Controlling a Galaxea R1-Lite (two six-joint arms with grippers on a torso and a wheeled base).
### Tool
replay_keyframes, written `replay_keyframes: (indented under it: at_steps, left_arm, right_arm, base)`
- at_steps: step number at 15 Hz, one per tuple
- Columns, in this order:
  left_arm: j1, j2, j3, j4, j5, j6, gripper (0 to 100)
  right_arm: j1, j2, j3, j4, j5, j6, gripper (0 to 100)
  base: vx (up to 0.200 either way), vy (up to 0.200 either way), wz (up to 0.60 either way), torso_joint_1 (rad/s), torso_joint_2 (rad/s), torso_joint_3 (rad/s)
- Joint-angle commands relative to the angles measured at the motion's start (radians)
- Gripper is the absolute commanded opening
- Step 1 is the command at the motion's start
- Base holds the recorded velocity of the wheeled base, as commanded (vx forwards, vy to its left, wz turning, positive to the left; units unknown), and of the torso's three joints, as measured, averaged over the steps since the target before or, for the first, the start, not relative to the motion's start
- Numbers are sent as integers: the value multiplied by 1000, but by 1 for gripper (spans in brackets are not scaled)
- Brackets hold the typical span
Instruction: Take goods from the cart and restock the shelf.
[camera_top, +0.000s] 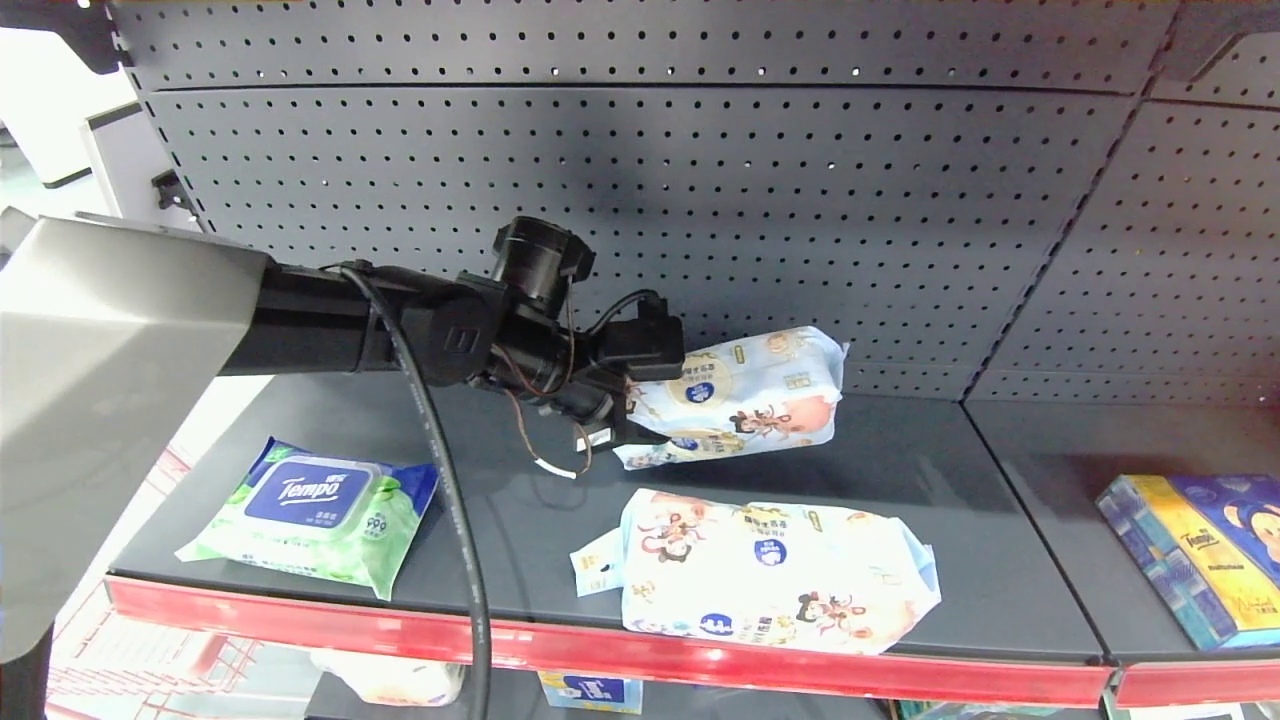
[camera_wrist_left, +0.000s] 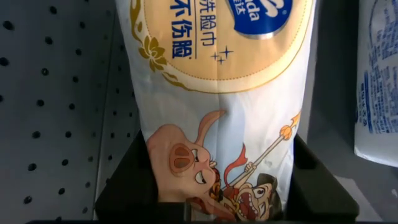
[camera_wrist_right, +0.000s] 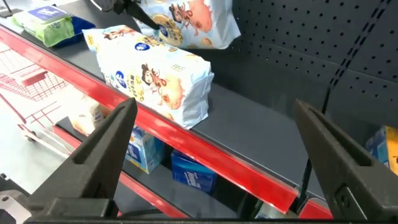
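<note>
A cartoon-printed tissue pack (camera_top: 745, 395) is held tilted over the back of the grey shelf (camera_top: 950, 500), close to the pegboard wall (camera_top: 700, 180). The left gripper (camera_top: 625, 400) is clamped on 1 end of it. A 2nd matching pack (camera_top: 780, 575) lies flat at the shelf's red front edge. A green wet-wipe pack (camera_top: 315, 515) lies further left, a blue and yellow tissue box (camera_top: 1200, 555) further right. The right gripper (camera_wrist_right: 214, 106) hangs before the shelf, jaws wide apart, holding nothing.
</note>
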Motion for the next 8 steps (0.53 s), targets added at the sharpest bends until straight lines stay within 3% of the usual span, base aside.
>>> replay_keyframes:
  at_steps: [1, 2, 8]
  left_arm:
    - [0, 2, 1, 0, 0, 6, 0]
    - [0, 5, 1, 0, 0, 18, 100]
    - [18, -7, -1, -1, -5, 16, 100]
  right_arm:
    - [0, 4, 1, 0, 1, 0, 100]
    - [0, 5, 1, 0, 1, 0, 100]
    - [0, 8, -2, 0, 1, 0, 100]
  base:
    - [0, 0, 0, 0, 0, 0]
    - [0, 0, 0, 0, 0, 0]
    - [0, 0, 0, 0, 0, 0]
